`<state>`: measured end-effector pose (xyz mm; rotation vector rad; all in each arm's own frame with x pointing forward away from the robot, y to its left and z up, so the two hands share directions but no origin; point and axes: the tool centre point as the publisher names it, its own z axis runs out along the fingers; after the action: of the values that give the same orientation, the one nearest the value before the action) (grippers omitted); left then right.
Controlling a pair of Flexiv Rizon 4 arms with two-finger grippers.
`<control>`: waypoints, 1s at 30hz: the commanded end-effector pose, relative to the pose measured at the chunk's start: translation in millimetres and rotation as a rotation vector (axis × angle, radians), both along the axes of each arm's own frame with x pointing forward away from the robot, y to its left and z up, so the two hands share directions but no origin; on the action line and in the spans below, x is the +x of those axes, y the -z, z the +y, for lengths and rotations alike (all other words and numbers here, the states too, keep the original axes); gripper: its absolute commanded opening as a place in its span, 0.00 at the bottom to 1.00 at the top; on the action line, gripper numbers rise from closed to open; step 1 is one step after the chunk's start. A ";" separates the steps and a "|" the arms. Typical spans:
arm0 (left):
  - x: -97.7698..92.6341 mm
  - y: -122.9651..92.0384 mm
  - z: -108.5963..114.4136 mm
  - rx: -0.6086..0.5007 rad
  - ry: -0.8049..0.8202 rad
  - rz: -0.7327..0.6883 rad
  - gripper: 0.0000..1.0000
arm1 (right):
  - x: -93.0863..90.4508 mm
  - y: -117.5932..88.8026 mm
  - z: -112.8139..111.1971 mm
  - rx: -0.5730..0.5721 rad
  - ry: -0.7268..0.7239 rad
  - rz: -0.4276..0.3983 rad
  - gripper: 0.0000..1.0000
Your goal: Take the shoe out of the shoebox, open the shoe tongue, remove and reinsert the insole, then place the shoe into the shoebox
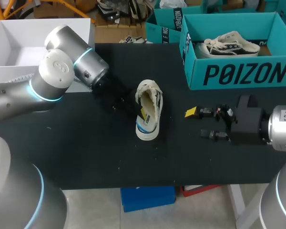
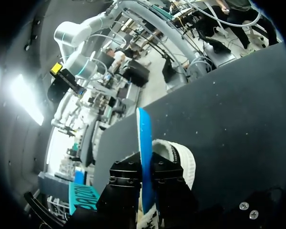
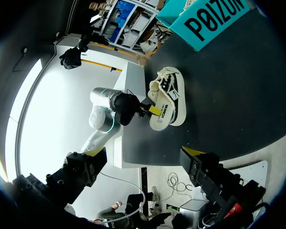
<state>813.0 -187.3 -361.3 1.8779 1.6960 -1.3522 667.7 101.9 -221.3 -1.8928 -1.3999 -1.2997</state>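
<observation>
Currently, the white low-top canvas shoe (image 1: 148, 112) lies mid-way across the black table (image 1: 86, 157), well apart from the teal cardboard shoebox (image 1: 238, 71) at the far right. The left gripper (image 2: 144, 165) pinches the thin blue insole (image 2: 144, 133), which stands on edge over the shoe's opening. The right gripper (image 1: 200, 124) is spread wide, holds nothing, and sits near the shoe's right side.

Robotics lab setup: grey left arm (image 1: 57, 71) and right arm (image 1: 283, 126) flanked a black table (image 1: 86, 152), teal shoebox (image 1: 238, 74) sat at its far right corner.
</observation>
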 end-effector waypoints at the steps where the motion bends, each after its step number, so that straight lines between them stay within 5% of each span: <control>1: -0.4 0.3 -0.7 0.015 -0.017 -0.025 0.00 | 0.5 0.4 0.5 0.000 0.000 0.000 1.00; 15: 15.1 5.5 2.2 0.061 -0.093 -0.077 0.00 | 0.5 0.4 0.5 0.000 0.000 0.000 1.00; 24: 4.0 -2.2 -3.1 0.037 -0.068 -0.065 0.00 | 0.5 0.4 0.5 0.000 0.000 0.000 1.00; 25: 2.2 -2.9 -3.8 0.036 -0.066 -0.065 0.09 | 0.5 0.4 0.5 0.000 0.000 0.000 1.00; 26: 0.3 -3.4 -4.3 0.036 -0.062 -0.065 0.33 | 0.5 0.4 0.5 0.000 0.000 0.000 1.00; 30: -5.5 -7.6 -5.0 0.031 -0.050 -0.065 0.94 | 0.5 0.4 0.5 0.000 0.000 0.000 1.00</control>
<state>810.9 -193.8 -357.3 1.8616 1.7280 -1.2509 667.7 101.9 -221.3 -1.8928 -1.3999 -1.2997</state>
